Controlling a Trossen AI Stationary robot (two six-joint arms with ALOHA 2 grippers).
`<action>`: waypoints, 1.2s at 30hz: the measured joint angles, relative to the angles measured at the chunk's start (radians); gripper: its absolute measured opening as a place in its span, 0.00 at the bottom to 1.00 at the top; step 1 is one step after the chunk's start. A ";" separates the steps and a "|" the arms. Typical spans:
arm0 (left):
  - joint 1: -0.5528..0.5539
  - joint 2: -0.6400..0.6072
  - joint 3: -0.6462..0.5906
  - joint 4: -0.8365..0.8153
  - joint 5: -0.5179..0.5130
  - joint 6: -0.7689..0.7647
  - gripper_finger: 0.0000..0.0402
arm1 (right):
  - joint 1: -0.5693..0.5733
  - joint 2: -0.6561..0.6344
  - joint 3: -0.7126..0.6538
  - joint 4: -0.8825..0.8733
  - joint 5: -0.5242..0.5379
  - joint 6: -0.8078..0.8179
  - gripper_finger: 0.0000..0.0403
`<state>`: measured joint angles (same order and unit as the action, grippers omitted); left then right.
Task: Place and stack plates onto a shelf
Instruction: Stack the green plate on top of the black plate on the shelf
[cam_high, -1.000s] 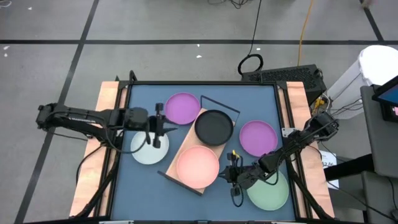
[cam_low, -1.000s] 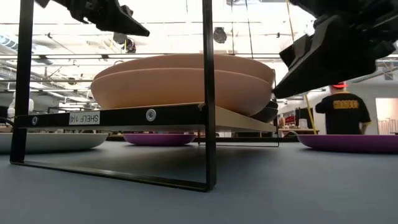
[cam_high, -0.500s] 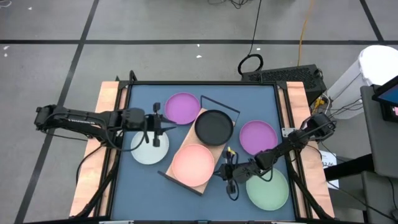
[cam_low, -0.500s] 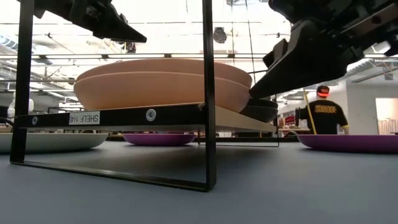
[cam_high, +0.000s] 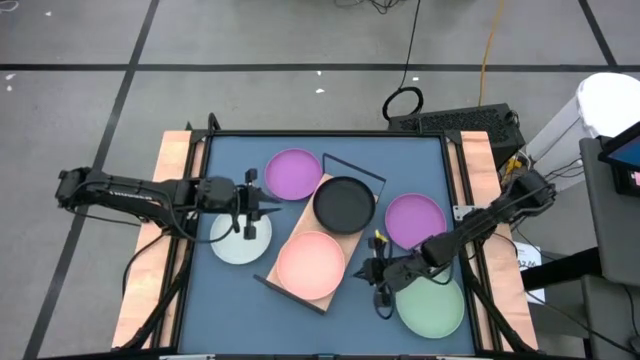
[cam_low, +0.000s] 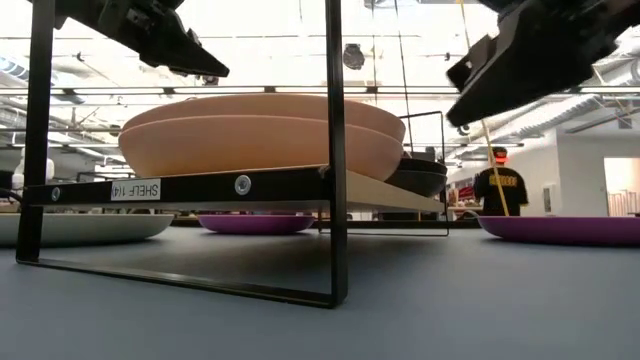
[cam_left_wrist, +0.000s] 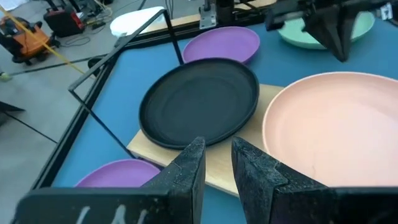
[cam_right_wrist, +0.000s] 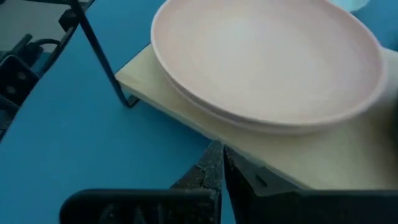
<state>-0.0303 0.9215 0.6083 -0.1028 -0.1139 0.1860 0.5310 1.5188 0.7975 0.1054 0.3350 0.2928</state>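
While the right gripper, jaws together, sits beside the pink plates on the shelf, a nudge could slide them off; the left gripper hangs slightly apart, empty.

White label reading "SHELF 1(4)" on the black front rail of the shelf, near its left end, yellow lettering on a distant person's dark shirt, too small to read

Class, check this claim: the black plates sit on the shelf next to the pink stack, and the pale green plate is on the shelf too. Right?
Not quite. The pale green plate lies on the table, off the shelf, as the high view shows. The black plates do sit beside the pink stack.
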 joint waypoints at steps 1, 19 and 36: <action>-0.004 0.000 0.000 0.000 0.000 -0.010 0.21 | 0.003 -0.026 0.000 -0.037 0.002 0.013 0.00; -0.024 0.000 0.000 0.069 0.008 -0.144 0.21 | 0.007 -0.215 0.000 -0.559 0.110 0.406 0.00; -0.063 0.000 0.000 0.086 0.010 -0.329 0.21 | 0.007 -0.215 0.000 -0.773 0.063 0.687 0.05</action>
<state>-0.0935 0.9215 0.6086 -0.0169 -0.1043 -0.1425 0.5385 1.3035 0.7975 -0.6674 0.3977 0.9796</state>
